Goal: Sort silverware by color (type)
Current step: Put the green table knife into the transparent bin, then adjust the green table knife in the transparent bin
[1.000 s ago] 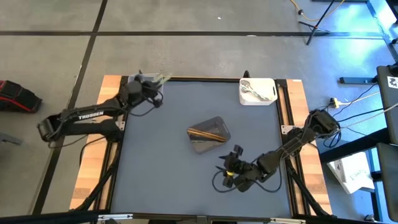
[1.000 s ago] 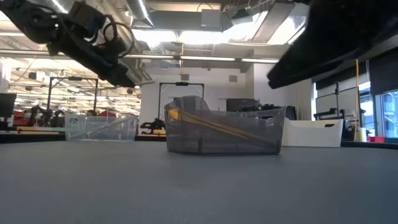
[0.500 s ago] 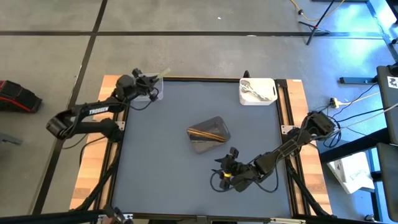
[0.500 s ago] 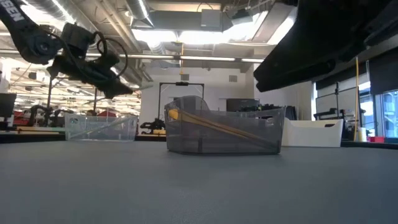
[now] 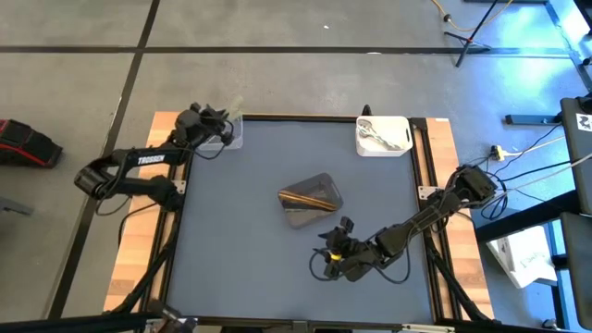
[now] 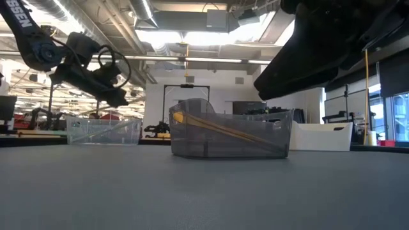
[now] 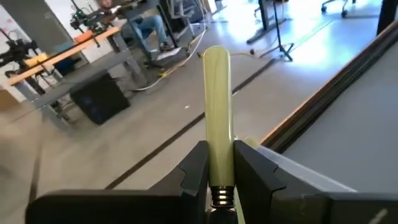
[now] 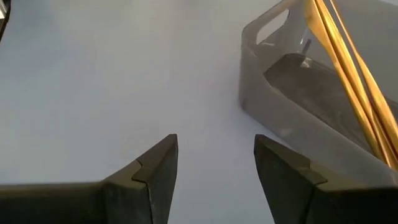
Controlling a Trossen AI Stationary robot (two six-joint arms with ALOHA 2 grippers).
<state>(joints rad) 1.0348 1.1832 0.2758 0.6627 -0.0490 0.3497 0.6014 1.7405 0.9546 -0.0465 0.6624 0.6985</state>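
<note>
Two arms are in play, though only one is carrying anything. The left gripper (image 7: 219,180) pinches a pale-green-handled knife (image 7: 217,112) between its fingers, the handle sticking straight out past the fingertips. Just beneath and ahead of it lies the clear tub (image 5: 225,135) at the table's far left corner, with the gripper hovering over it. Farther off, in the middle of the mat, the dark grey tub (image 5: 311,200) holds the thin gold-coloured pieces (image 8: 348,68), and the white tub (image 5: 383,135) at the far right corner holds the shiny silver spoons (image 5: 379,135). The right gripper (image 8: 214,168) waits low near the grey tub, fingers spread and empty.

The risk here (a judgement) is release: let go while the long handle overhangs the rim and the knife may tip out over the table edge, or bounce off the tub wall.
</note>
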